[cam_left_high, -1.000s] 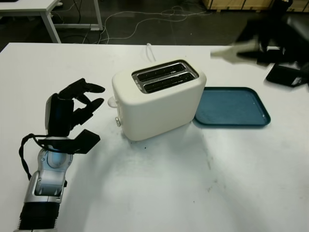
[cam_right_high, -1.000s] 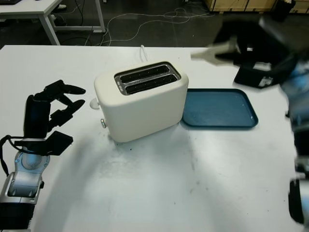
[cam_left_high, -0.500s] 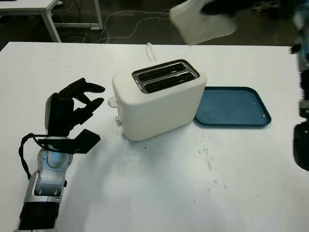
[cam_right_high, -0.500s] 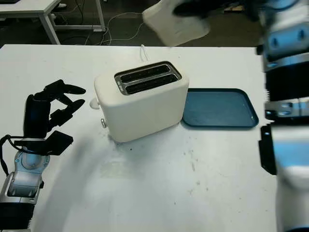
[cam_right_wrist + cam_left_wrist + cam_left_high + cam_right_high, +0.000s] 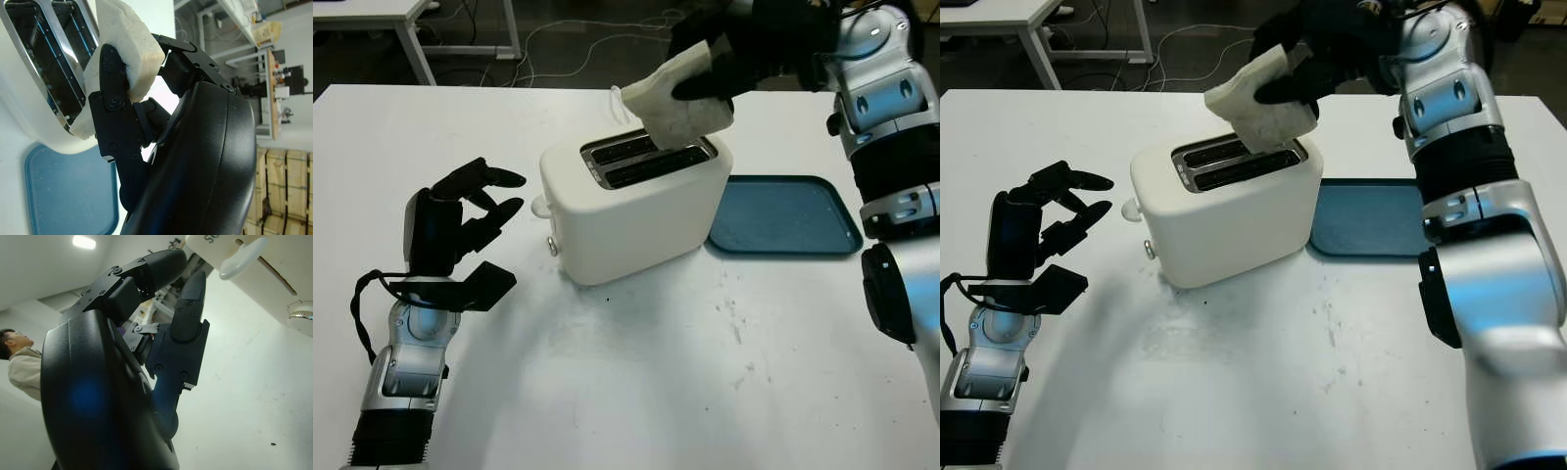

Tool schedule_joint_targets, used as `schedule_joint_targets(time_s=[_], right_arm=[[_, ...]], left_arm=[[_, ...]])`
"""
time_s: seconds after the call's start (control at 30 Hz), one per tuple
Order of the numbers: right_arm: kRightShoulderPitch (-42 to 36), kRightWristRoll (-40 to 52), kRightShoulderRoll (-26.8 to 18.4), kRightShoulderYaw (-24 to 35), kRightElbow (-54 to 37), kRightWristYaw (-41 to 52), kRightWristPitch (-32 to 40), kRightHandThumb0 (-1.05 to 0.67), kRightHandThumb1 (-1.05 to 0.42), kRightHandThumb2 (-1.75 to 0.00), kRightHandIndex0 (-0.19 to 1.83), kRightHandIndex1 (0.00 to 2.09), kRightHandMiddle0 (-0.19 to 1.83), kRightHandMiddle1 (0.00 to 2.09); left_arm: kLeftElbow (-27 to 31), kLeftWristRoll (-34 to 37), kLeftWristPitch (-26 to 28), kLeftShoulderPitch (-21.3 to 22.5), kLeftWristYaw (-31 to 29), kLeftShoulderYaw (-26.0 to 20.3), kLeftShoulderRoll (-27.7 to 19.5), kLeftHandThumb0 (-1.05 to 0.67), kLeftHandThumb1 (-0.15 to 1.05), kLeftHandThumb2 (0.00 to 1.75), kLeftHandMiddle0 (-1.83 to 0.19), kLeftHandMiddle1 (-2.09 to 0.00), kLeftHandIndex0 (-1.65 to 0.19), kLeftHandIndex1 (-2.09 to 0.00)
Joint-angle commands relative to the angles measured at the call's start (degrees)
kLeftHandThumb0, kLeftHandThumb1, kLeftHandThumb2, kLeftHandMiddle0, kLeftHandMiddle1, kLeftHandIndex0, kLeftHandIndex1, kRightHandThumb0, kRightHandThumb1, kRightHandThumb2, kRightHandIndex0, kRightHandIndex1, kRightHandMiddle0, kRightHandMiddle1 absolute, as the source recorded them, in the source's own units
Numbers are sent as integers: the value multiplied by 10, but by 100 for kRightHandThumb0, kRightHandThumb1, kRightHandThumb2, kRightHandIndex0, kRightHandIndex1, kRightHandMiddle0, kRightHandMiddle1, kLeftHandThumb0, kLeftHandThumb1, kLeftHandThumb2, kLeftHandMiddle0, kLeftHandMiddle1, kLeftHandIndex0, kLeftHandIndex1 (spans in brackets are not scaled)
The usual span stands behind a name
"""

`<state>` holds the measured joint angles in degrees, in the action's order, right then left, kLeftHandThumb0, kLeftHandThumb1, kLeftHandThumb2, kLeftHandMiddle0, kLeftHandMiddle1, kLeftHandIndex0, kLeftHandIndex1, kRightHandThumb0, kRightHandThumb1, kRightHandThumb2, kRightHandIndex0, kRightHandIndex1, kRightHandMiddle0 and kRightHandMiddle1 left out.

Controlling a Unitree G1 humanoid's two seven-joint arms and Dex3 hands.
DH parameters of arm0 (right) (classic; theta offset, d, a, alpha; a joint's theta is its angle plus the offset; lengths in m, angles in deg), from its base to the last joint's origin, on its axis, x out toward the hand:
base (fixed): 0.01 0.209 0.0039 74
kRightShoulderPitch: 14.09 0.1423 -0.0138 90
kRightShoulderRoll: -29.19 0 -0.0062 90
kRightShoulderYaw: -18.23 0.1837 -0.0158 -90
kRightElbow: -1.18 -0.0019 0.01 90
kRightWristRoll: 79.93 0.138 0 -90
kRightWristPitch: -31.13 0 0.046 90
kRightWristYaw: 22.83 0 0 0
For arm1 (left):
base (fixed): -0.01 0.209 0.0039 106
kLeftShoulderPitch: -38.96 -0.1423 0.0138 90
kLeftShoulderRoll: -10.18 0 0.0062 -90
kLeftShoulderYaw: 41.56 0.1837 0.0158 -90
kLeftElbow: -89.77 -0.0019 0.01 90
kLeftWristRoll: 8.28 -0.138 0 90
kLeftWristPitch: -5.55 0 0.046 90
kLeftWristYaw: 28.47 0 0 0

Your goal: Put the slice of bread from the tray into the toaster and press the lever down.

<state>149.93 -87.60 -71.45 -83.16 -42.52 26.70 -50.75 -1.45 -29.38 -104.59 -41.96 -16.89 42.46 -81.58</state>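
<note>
Right hand [image 5: 744, 54] at the upper middle of the left eye frame, clenched around the slice of bread [image 5: 674, 98], black fingers [image 5: 115, 103] pinching its upper end. Slice tilted, lower corner dipping at the right end of the toaster's slots, just over the top of the cream toaster [image 5: 631, 201]; cannot tell whether the corner is already inside a slot. Toaster standing at the centre of the white bench [image 5: 636, 382], both slots facing up, lever knob [image 5: 541, 207] on its left end raised, a small silver button [image 5: 553, 247] below it. Blue tray [image 5: 783, 217] just right of the toaster, touching or nearly touching its base, lying bare. Left hand [image 5: 460, 230] at the middle left of the frame, grasping nothing, fingers curled, held near the toaster's lever end but apart from it. A person at the far edge of the left wrist view.
</note>
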Motion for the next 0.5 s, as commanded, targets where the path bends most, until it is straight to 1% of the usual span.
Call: schedule_joint_targets(time_s=[0.0,0.17,0.3,0.37,0.47], right_arm=[[10,2,1,3,8,8,-13,-52,-92,-34,110,175,95,175],[12,2,-5,7,9,12,-12,-52,-92,-34,109,175,92,175],[17,12,-11,23,3,13,-10,-52,-92,-34,107,175,89,175],[20,17,-13,33,-7,13,-7,-52,-92,-34,107,175,88,175],[22,28,-14,51,-39,8,19,-51,-92,-30,106,175,86,175]], left_arm=[[2,3,-5,-4,-1,-2,-4,-34,92,5,-67,-145,-74,-81],[1,8,-6,-4,-6,-1,-4,-34,92,6,-67,-144,-74,-81],[0,4,-7,-3,-3,-2,-2,-35,92,5,-68,-145,-74,-81],[2,2,-4,-3,-4,-2,-2,-35,92,5,-68,-145,-74,-80],[0,2,-5,-3,-5,-2,-3,-34,92,6,-68,-143,-74,-80]])
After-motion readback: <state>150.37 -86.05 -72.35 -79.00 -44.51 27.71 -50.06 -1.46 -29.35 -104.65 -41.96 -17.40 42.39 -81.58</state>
